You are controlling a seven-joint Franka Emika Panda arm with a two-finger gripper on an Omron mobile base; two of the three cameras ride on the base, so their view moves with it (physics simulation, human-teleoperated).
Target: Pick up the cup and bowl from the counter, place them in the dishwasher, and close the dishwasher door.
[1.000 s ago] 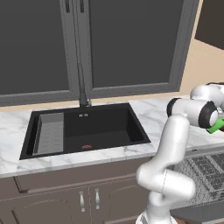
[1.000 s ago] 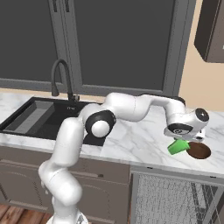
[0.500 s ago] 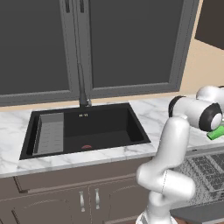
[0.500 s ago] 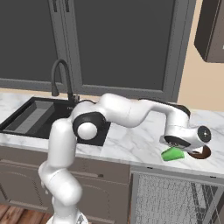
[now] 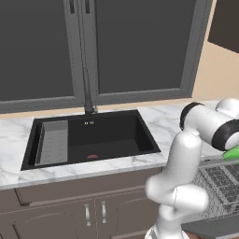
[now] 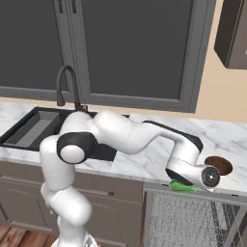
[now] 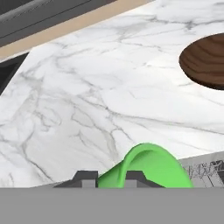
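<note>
I see the green cup (image 7: pixel 146 168) pinched between my gripper's (image 7: pixel 111 178) two dark fingertips, hanging just past the front edge of the counter (image 7: pixel 100 96) — right above the dishwasher's (image 6: pixel 193 219) wire rack. The brown bowl (image 6: pixel 218 165) sits on the marble near the cup — the black sink (image 5: pixel 91 137) lies well apart, off to the left.

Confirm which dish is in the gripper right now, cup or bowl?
The green cup, between the gripper fingers. The brown bowl sits apart on the counter, untouched.
</note>
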